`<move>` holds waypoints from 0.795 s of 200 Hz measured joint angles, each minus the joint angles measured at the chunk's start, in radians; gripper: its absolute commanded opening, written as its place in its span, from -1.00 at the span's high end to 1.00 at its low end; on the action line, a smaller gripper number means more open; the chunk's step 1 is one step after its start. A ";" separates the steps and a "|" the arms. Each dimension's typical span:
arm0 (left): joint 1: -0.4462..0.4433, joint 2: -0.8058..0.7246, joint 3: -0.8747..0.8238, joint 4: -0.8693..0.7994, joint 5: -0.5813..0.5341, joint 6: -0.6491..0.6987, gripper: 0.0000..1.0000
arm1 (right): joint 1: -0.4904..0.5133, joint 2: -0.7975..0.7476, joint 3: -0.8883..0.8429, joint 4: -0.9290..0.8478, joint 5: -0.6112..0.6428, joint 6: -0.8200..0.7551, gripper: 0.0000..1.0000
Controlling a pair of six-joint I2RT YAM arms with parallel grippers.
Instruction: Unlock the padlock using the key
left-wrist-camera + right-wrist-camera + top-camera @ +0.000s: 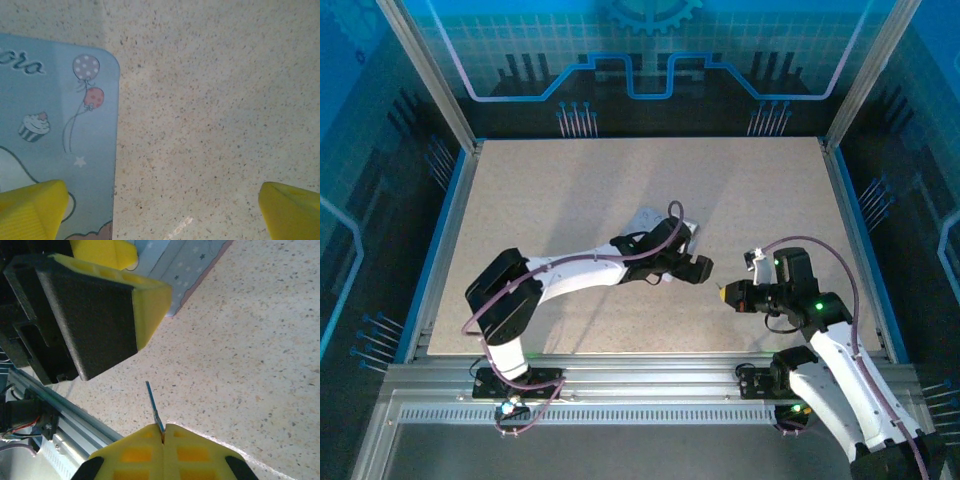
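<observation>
Speckled beige tabletop (570,190), blue circuit-print walls (650,40), and the right claw (162,432) pinches the key (154,402), its slim blade jutting lengthwise out of the grip, seemingly toward the spread left claw (162,207).

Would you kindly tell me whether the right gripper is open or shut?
Shut on the key: the right gripper has its yellow fingers pressed together, the thin sliver sticking out of their seam.

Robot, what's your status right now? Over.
Right gripper shut on the key, tip sticking out. Left gripper open, over the table at the box edge. Its finger close ahead of the key.
</observation>
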 measured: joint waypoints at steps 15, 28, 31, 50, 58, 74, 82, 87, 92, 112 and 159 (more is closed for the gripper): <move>0.004 -0.053 -0.035 0.021 -0.001 0.000 -0.98 | 0.000 0.000 -0.002 0.013 -0.014 0.005 0.95; 0.009 -0.110 -0.076 0.043 -0.001 0.000 -0.98 | -0.001 0.002 -0.005 0.023 -0.025 0.008 0.95; 0.010 -0.124 -0.087 0.047 -0.002 0.001 -0.98 | -0.002 0.003 -0.006 0.027 -0.027 0.008 0.95; 0.022 -0.220 -0.170 0.097 -0.002 0.000 -0.98 | -0.002 0.014 -0.013 0.048 -0.043 0.016 0.95; 0.030 -0.257 -0.206 0.117 -0.002 0.000 -0.98 | -0.002 0.023 -0.014 0.060 -0.051 0.021 0.95; 0.054 -0.327 -0.284 0.160 -0.002 0.001 -0.98 | -0.002 0.047 -0.016 0.086 -0.065 0.034 0.95; 0.068 -0.357 -0.321 0.178 -0.001 0.001 -0.98 | -0.002 0.060 -0.018 0.104 -0.074 0.040 0.95; 0.078 -0.377 -0.346 0.193 -0.001 0.002 -0.98 | -0.002 0.066 -0.019 0.114 -0.077 0.047 0.95; 0.089 -0.397 -0.370 0.203 -0.001 0.002 -0.98 | -0.001 0.075 -0.020 0.124 -0.080 0.050 0.95; 0.132 -0.465 -0.458 0.250 0.011 0.003 -0.98 | 0.005 0.111 -0.021 0.160 -0.093 0.062 0.95; 0.256 -0.597 -0.660 0.404 0.107 0.000 -0.98 | 0.057 0.214 -0.014 0.241 -0.096 0.087 0.95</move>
